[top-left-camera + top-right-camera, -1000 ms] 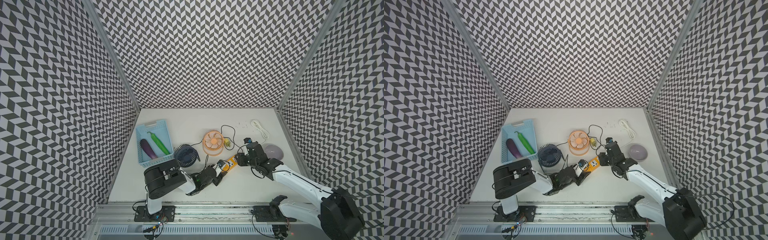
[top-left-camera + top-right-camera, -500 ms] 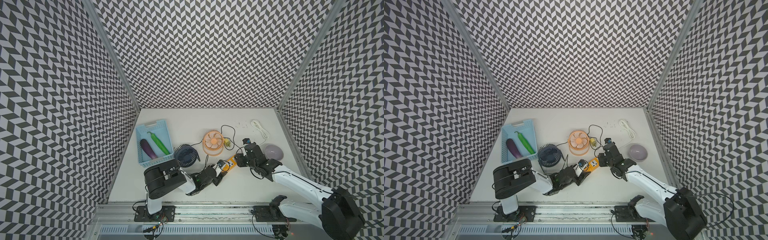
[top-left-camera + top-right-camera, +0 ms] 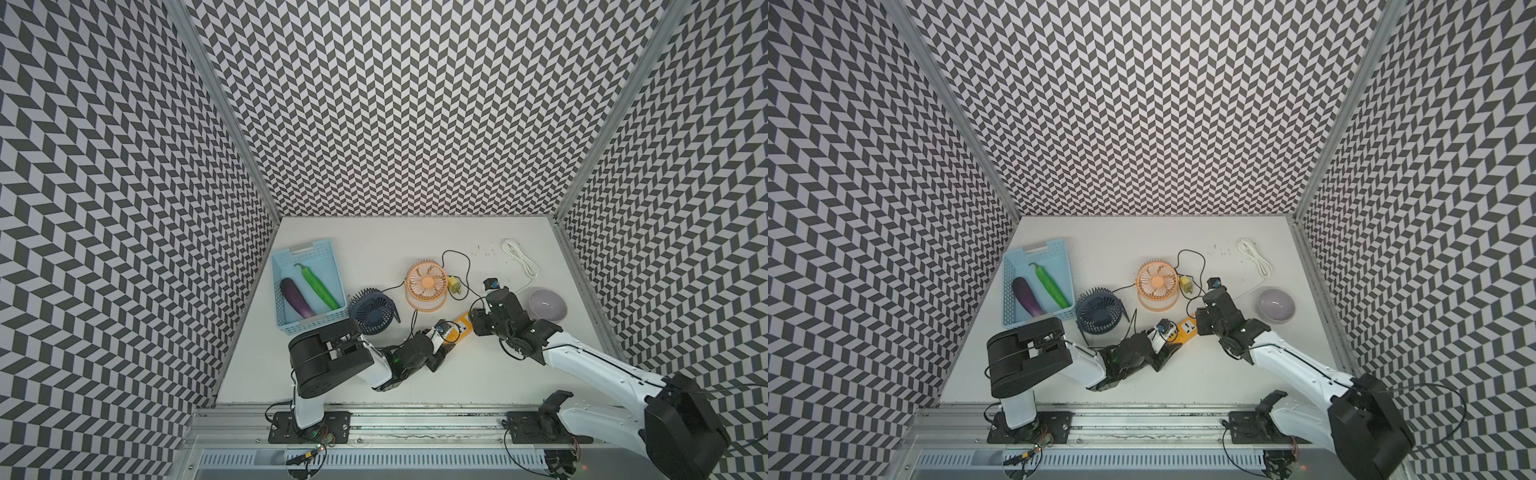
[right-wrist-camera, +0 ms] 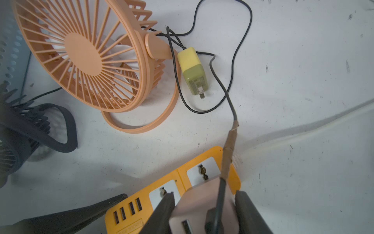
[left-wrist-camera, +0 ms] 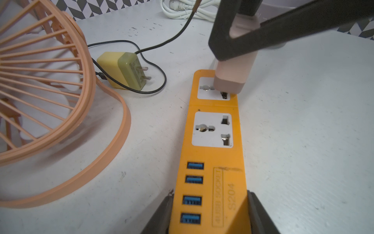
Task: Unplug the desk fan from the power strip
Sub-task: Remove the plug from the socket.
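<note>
Lower centre-left of both top views: dark navy round desk fan (image 3: 372,313) on the white table (image 3: 374,249). A thin black cable (image 4: 220,81) probably links it to the plug, but the run can't be traced in full.

Just right of it: peach-orange plastic fan (image 3: 427,282). Its yellow-green adapter (image 5: 123,71) lies loose with bare prongs, so it is not the target.

Lower middle: left gripper (image 5: 209,214) is clenched on the USB end of the orange-yellow rectangular power strip (image 5: 232,182), which lies flat on the table between the arms.

Right again: right gripper (image 4: 204,212) is clamped on the pale pink block plug (image 5: 230,79), which sits slightly tilted over the far socket. Can't tell if the prongs have cleared.

How to do it well:
- Draw the plug straight out along its prongs, without rocking it.
- Use the left grip to pin the strip down so it doesn't lift with the plug.
- Leave slack in the taped cable.
</note>
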Robot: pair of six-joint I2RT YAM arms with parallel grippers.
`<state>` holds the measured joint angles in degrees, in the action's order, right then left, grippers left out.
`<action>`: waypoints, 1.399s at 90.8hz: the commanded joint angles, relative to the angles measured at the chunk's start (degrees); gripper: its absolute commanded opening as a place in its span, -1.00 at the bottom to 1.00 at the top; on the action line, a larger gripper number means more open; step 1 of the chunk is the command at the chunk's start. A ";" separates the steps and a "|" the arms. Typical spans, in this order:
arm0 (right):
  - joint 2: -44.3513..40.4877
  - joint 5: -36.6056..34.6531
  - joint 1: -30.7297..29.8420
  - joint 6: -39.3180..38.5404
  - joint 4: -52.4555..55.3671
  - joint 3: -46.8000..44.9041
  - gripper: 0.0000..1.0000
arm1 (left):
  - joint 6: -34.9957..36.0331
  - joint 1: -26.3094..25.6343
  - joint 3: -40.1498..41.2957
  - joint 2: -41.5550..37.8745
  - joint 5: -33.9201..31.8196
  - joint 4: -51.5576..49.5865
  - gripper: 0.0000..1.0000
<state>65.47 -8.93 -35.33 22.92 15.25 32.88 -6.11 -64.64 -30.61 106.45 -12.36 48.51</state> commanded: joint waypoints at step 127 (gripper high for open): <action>6.83 16.22 14.28 2.66 -6.85 15.10 -0.52 | 0.22 -1.76 -0.22 2.17 3.14 -6.84 -0.35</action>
<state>69.54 3.95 -23.66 23.86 12.25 45.93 -6.02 -65.17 -31.99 107.48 -11.84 48.27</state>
